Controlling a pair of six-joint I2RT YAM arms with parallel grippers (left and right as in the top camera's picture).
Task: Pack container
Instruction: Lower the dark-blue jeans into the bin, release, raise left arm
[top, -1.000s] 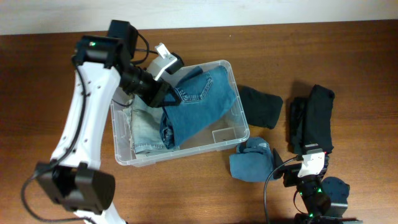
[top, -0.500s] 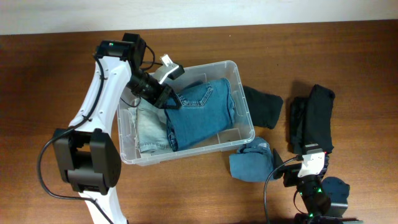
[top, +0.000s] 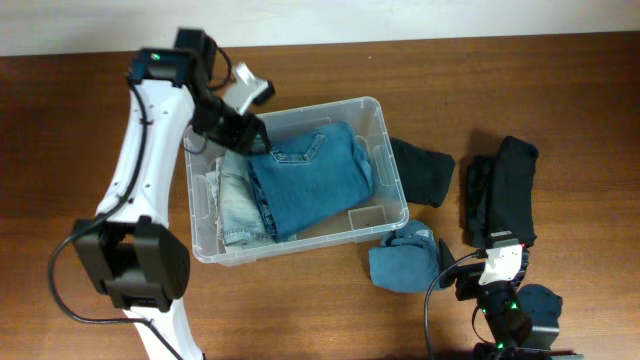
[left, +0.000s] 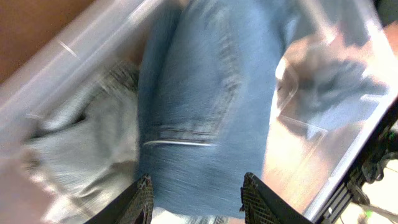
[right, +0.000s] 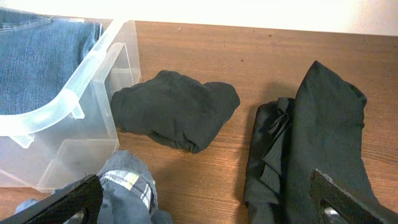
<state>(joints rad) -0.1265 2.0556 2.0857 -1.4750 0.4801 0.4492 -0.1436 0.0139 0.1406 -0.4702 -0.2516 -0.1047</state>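
Observation:
The clear plastic container stands left of centre on the wooden table. Folded dark blue jeans lie flat inside it, beside light blue jeans on their left. My left gripper hangs over the container's far left corner. In the left wrist view its fingers are open, just above the dark blue jeans, with the light jeans beside them. My right gripper is wide open and empty low at the front right. The container's corner shows in the right wrist view.
A folded black garment lies just right of the container. A longer black garment lies further right. A blue garment with a plaid lining lies by the container's front right corner.
The left gripper has let go of the dark blue jeans, which now lie flat in the container. It has drawn back toward the far left corner. The right arm has not moved.

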